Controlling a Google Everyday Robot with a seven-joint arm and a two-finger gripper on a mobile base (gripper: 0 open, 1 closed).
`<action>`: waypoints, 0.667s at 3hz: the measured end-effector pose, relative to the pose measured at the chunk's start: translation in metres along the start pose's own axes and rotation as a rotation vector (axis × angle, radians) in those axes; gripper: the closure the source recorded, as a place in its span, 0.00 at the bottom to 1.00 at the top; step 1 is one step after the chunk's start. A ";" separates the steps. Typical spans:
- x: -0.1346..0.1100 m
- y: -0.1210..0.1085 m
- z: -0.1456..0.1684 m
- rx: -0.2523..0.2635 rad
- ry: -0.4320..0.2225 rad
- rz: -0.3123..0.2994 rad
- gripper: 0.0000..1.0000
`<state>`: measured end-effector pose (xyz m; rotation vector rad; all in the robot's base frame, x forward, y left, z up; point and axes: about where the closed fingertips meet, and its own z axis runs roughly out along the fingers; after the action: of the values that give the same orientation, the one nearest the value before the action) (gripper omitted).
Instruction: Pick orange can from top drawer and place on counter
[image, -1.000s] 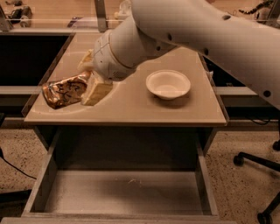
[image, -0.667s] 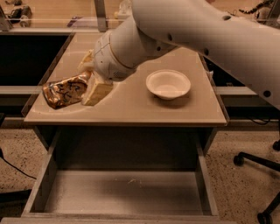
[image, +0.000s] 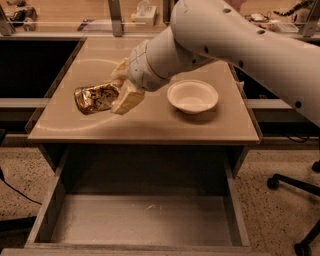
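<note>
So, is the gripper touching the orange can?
Touching. The camera view shows the gripper closed on the right end of the orange can, over the counter.

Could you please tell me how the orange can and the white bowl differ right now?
The orange can is shiny copper; the white bowl is smooth, round and intact. The can is clamped in the gripper over the counter's left side; the bowl sits free on its right. Both are outside the top drawer.

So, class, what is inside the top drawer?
The drawer shows only its bare grey floor; its back end lies in shadow under the counter. The can is out, held by the gripper over the counter's left side.
</note>
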<state>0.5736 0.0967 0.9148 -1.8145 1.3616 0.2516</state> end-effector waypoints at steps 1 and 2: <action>0.032 -0.015 0.017 -0.010 0.015 0.054 1.00; 0.063 -0.017 0.042 -0.038 0.019 0.124 1.00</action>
<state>0.6260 0.0832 0.8595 -1.7692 1.4944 0.3287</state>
